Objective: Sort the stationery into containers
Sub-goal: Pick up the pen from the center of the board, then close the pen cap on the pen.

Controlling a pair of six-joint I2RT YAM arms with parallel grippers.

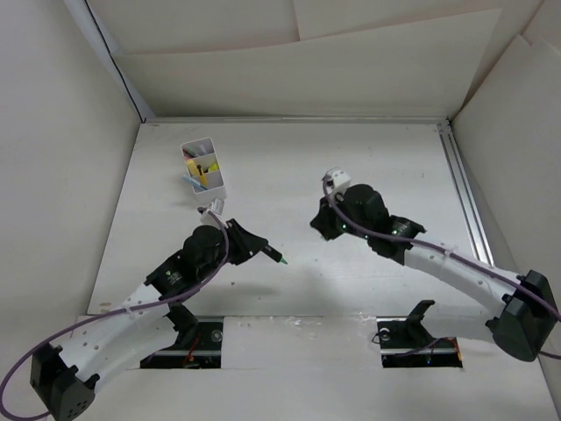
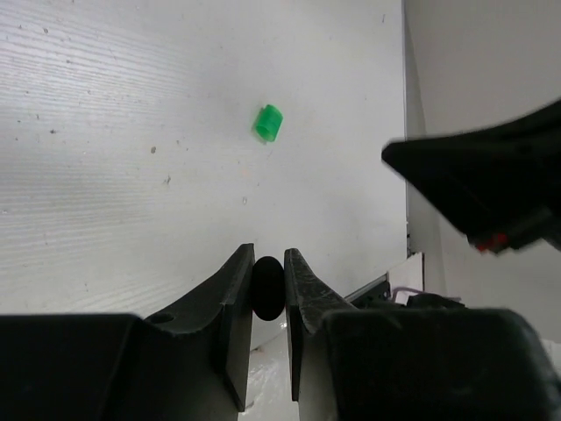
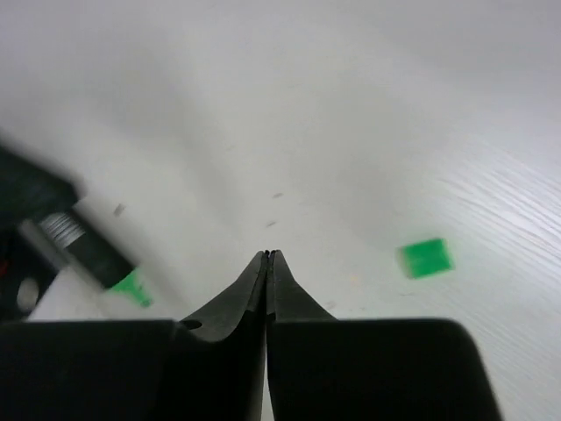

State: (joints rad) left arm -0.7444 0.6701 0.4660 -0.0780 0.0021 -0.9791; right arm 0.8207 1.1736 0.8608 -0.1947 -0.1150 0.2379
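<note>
Left wrist view, closest in: left gripper (image 2: 267,256) is pinched on the round black end of a highlighter (image 2: 267,289), fingers bearing on it from both sides. From overhead, the marker's green tip (image 1: 281,259) sticks out past the fingers toward the middle of the table (image 2: 105,132), held clear of the surface.

A loose green cap (image 2: 269,123) lies alone on the table, ahead of the left gripper and well apart from it. It also shows in the right wrist view, to the right of the fingers. Overhead it is not visible.

Right gripper (image 3: 267,254): jaws pressed flat together, nothing between them.

White box (image 1: 213,190) stands at the far left of the table, beyond the left wrist. It already holds pens (image 1: 195,167); which compartment I cannot tell.

Step in hand, as I judge it: one highlighter lifted, uncapped, not yet in the box. The next move calls for either fetching the cap, for which the right jaws must spread first, or swinging the left wrist back to the box.

Pose: left arm reaches forward from its base, wrist turned right. Right arm arcs in from the right, gripper angled down at the table centre, near the marker tip but not touching it.
</note>
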